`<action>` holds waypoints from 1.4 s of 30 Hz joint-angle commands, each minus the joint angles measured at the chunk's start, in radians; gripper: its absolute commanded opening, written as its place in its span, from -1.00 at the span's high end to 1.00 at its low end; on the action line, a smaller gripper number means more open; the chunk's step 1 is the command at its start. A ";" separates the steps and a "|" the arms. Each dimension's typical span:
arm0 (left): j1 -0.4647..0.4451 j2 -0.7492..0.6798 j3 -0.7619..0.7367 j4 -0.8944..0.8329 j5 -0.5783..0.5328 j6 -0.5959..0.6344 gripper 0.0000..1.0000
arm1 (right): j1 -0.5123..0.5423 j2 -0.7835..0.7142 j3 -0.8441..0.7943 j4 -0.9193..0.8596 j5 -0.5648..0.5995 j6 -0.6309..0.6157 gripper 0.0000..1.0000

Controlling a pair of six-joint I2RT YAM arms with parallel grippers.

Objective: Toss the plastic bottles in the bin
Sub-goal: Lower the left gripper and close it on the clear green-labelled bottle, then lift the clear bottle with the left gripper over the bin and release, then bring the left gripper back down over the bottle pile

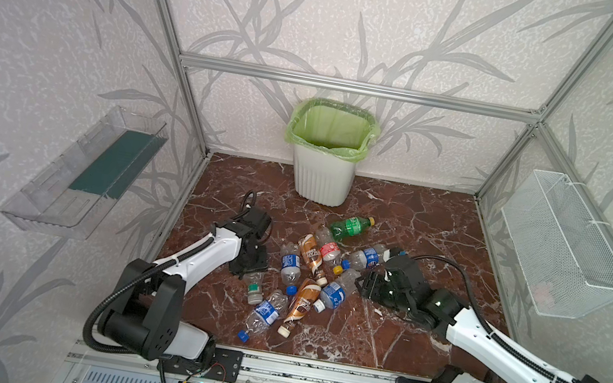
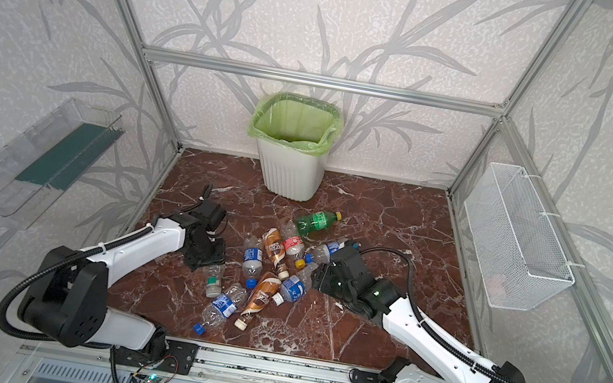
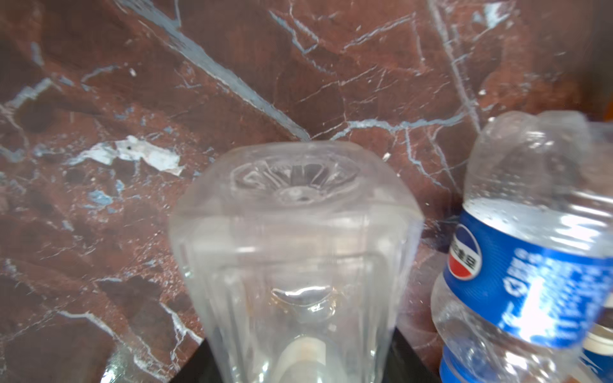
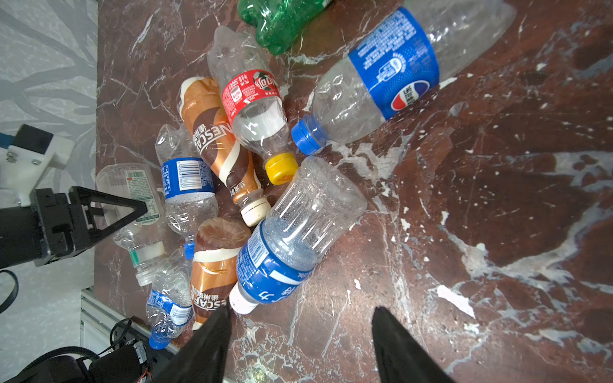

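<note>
The plastic bottles [image 1: 311, 258] lie heaped in the middle of the red marble tabletop [image 1: 418, 219]. They are well apart from the bin [image 1: 321, 180], which stands upright against the back wall, lined with a green bag. The left gripper [image 1: 251, 271] has its fingers clamped on a clear green-banded bottle [image 3: 298, 248] at the heap's edge. The right gripper [image 4: 300, 335] hovers beside a blue-labelled bottle [image 4: 282, 252], fingers apart over bare marble.

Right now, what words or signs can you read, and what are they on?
"NESCA": brown-wrapped plastic bottle with a cream cap.
"ESCAFE", upside down: second brown-wrapped bottle.
Round red, white and blue logo: clear plastic bottle with a blue label.
Too small to read: small print on the red-labelled clear bottle, barcode digits, Chinese characters.
</note>
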 commanded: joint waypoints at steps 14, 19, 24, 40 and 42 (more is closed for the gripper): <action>0.002 -0.118 0.230 -0.018 0.129 0.024 -0.05 | 0.008 -0.033 -0.069 0.022 0.018 0.037 -0.35; -0.004 0.095 0.879 0.059 0.203 0.061 -0.05 | 0.006 -0.106 -0.095 0.000 0.045 0.054 -0.35; 0.027 0.570 1.927 -0.122 0.142 0.032 -0.67 | 0.005 -0.175 -0.091 -0.079 0.077 0.053 -0.35; 0.047 -0.343 0.578 -0.007 0.075 0.037 -0.88 | 0.003 -0.130 -0.102 -0.057 0.056 0.070 -0.39; 0.047 -0.425 0.437 -0.011 0.080 0.013 -0.87 | 0.003 -0.114 -0.099 -0.047 0.048 0.076 -0.39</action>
